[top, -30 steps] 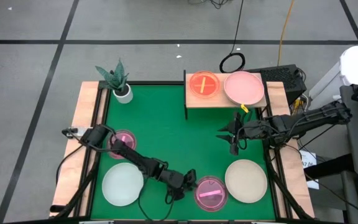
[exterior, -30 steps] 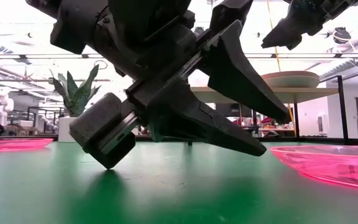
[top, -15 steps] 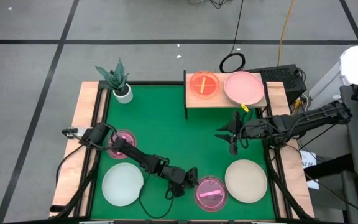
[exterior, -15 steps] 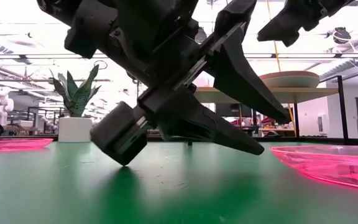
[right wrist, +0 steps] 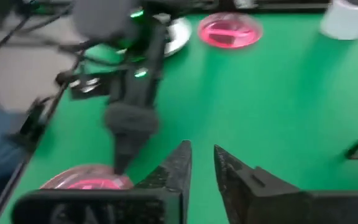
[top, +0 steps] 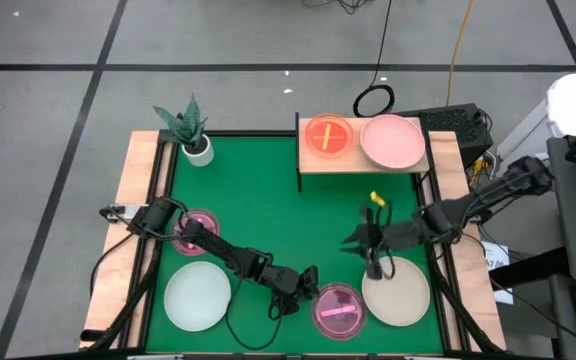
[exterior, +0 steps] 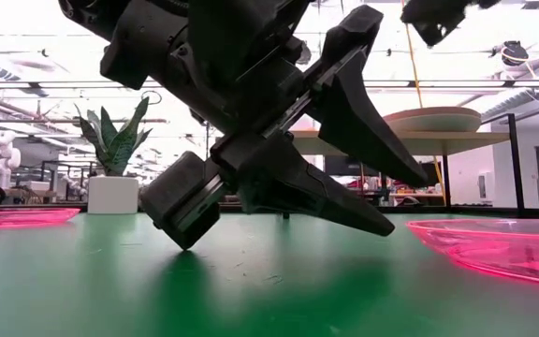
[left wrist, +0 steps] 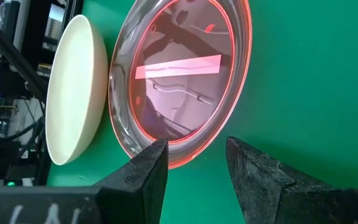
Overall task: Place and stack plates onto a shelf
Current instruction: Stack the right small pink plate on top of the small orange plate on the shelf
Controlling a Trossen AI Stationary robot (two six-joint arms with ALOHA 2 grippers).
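Magenta and see-through, the small plate (left wrist: 179, 81) lies flat on the green table (top: 268, 210) just ahead of the left gripper (top: 306, 284), whose fingers (left wrist: 143, 177) stand apart with only bare table between them, the plate's near rim just beyond their tips. Touching nothing, the right gripper (top: 371, 250) hangs over the edge of the beige plate (top: 398, 292), its fingers (right wrist: 178, 165) a narrow gap apart and holding nothing. The beige plate sits just beside the magenta one. The shelf (top: 360, 160) at the table's far edge carries two plates side by side, an orange see-through plate (top: 328, 135) and a larger pink plate (top: 392, 140). A pale blue-green plate (top: 197, 295) rests near the table's front left corner, with another magenta plate (top: 200, 226) behind it, partly under the left arm. The high view alone shows the potted plant (top: 190, 132) in the far left corner and all the plates at once. The left wrist view shows the pale stick-like mark inside the magenta plate most clearly. The low view is filled by the left gripper, tilted just above the table top.
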